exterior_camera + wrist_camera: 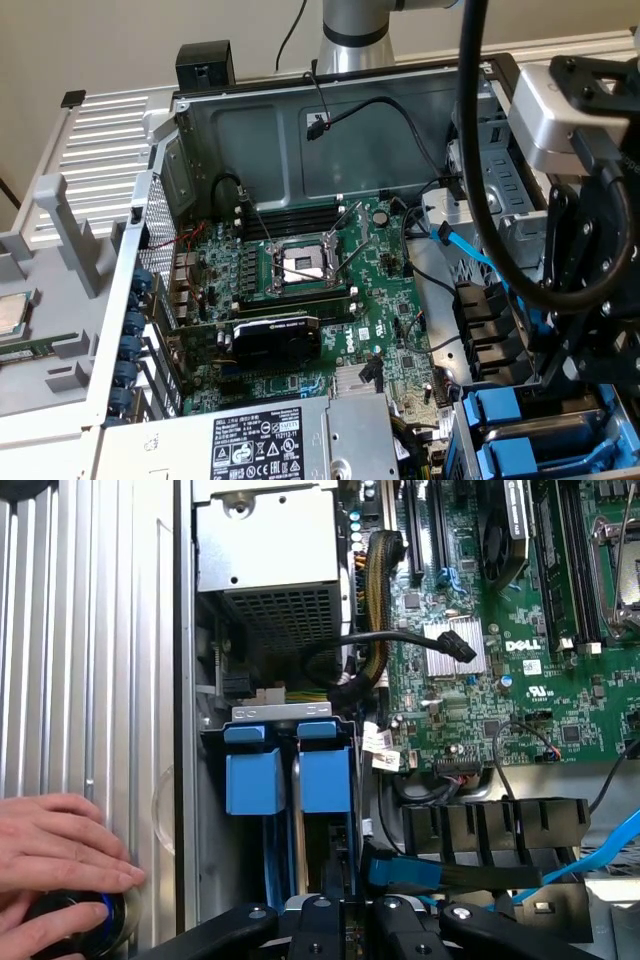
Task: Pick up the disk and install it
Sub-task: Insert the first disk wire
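Exterior view
Gripper (590, 330): low over drive cage (540, 425); jaw state cannot be told.
Disk (500, 412): blue carrier in cage, looks seated.

Wrist view
Hand (55, 865): on round button beside cage.
Disk (325, 770): in cage bay (280, 715), beside second blue carrier (252, 775); nothing visibly gripped, install looks near done.

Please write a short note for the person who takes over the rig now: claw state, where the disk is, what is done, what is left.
Claw: above the drive bay, fingers' state hidden.
Disk: two blue carriers stand side by side in the bay; I cannot tell which is the task's disk, or if it is fully seated.
A person's hand rests on a round button on the ribbed metal beside the case.
Left: confirm the disk is installed.
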